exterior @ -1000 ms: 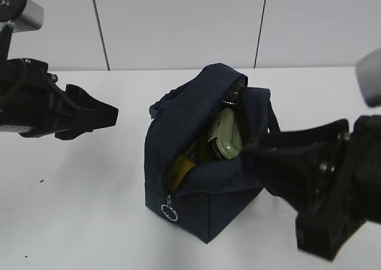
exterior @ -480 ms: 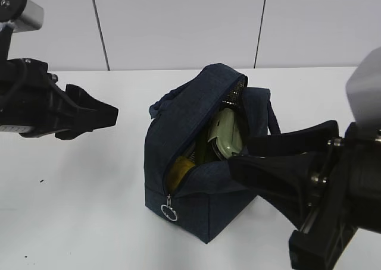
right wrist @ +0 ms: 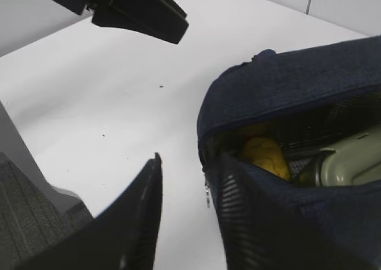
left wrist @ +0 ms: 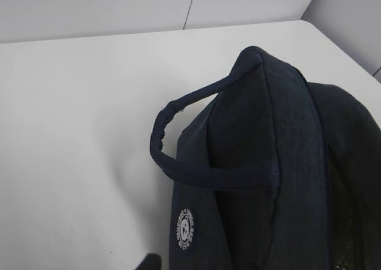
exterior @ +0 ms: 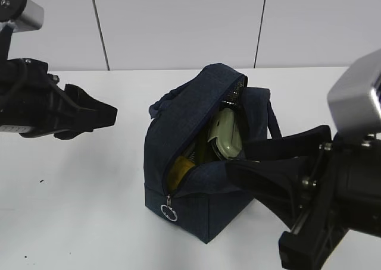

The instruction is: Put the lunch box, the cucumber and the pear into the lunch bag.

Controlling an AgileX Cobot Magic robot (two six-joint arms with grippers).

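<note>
Your lunch bag stands upright in the middle of the white table, its zipper undone and the top gaping toward you. Inside it you can see the lunch box with its pale green lid, tilted on edge against the far side, and the yellow pear low in the front corner. A sliver of dark green between them may be the cucumber, though it is too hidden to be sure. The metal ring pull hangs at the bottom of the zipper on the bag's front.

Your left gripper hovers to the left of the bag, well apart from it; its jaws are partly open. Your right gripper is close at the bag's front right, jaws apart and empty, one finger lying against the fabric edge of the opening.
</note>
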